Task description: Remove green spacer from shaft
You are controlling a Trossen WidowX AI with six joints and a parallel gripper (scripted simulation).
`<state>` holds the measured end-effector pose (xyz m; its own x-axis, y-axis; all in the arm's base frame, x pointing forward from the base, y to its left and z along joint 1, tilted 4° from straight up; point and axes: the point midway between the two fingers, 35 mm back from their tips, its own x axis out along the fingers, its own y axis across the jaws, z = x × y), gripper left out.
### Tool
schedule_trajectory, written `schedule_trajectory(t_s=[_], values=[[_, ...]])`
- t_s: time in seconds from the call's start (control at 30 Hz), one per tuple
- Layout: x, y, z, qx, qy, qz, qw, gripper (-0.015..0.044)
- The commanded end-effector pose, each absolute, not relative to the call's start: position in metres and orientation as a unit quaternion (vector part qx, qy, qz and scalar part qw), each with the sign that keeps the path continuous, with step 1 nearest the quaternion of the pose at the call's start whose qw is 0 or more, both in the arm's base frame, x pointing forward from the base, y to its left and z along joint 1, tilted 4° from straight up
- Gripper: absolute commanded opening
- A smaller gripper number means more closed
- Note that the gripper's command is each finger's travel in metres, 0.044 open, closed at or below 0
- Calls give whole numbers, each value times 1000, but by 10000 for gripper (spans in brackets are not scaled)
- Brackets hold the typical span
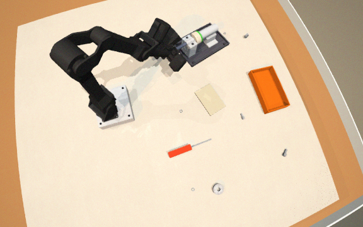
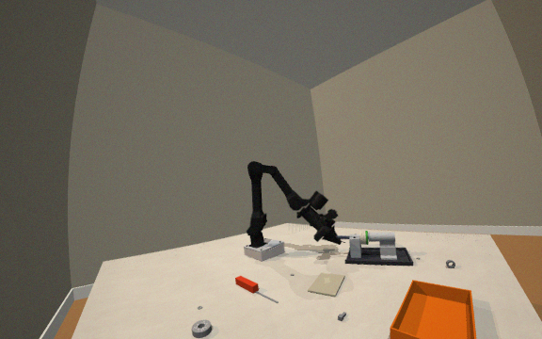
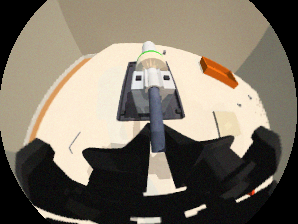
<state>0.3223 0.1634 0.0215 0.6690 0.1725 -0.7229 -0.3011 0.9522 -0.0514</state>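
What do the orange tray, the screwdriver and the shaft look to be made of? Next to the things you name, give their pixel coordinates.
Orange tray [image 1: 270, 89] [image 2: 433, 317] [image 3: 218, 73]: probably plastic, thin-walled, evenly coloured.
Screwdriver [image 1: 179, 151] [image 2: 247, 283]: red handle likely matte plastic; thin grey blade looks like metal.
Shaft [image 3: 156, 120]: dark blue-grey, perhaps metal; its dull look leaves that open.

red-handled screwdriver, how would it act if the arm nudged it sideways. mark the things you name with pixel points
The red-handled screwdriver [image 1: 180, 151] [image 2: 247, 284] would probably slide or tip onto another face rather than roll freely, since its handle looks blocky with flat sides. It may also swivel, as the thick handle likely outweighs the thin grey shaft [image 1: 201, 142] [image 2: 268, 297].
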Motion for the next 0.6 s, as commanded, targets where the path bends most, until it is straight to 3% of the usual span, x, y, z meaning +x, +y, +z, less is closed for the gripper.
schedule_trajectory(t_s=[0.0,0.57], values=[[322,163,22,-82,385,128,910,0],[320,162,22,-82,385,128,910,0]])
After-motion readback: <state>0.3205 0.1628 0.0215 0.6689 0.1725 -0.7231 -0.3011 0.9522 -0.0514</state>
